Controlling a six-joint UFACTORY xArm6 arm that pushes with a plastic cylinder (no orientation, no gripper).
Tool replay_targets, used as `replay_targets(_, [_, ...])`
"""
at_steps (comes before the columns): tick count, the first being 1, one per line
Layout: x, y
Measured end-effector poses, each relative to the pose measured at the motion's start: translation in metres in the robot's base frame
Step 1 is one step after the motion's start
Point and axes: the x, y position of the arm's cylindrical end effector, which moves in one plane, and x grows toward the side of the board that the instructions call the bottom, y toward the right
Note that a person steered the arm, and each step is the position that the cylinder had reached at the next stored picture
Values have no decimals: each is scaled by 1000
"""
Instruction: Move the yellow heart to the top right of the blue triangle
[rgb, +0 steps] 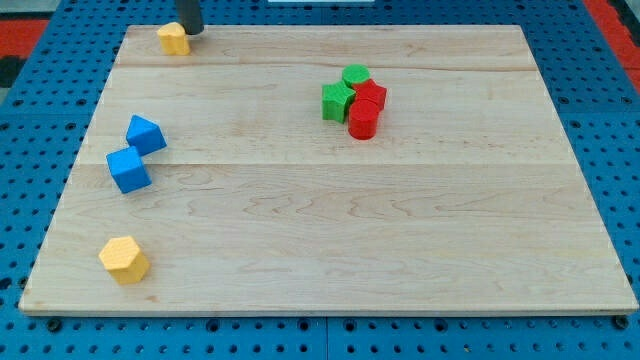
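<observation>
You are seeing my tip (192, 31) touching the yellow heart (173, 39) at the surface's (330, 250) top-left corner; no hand exists. The blue triangle (146, 134) is lying near the left edge.

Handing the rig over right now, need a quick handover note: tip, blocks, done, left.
Tip: my tip is at the board's top-left edge, right beside the yellow heart, on its right; contact cannot be told.
Blue triangle sits lower, on the view's left, with a blue cube just below-left of it.
Done: nothing settled; the heart lies well above the triangle, near the top edge.
Left: push the heart down to the triangle's top right.
Elsewhere: a yellow hexagon-like block at bottom left, a green and red cluster at upper middle.
</observation>
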Motion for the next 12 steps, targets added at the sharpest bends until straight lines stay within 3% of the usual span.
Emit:
replay_targets(1, [19,-2])
replay_targets(3, [5,-46])
replay_targets(4, [30,-58])
replay_targets(5, [49,-49])
replay_targets(6, [34,-30])
replay_targets(8, [90,-27])
replay_targets(10, [121,-14])
replay_targets(11, [108,8])
replay_targets(12, [123,27])
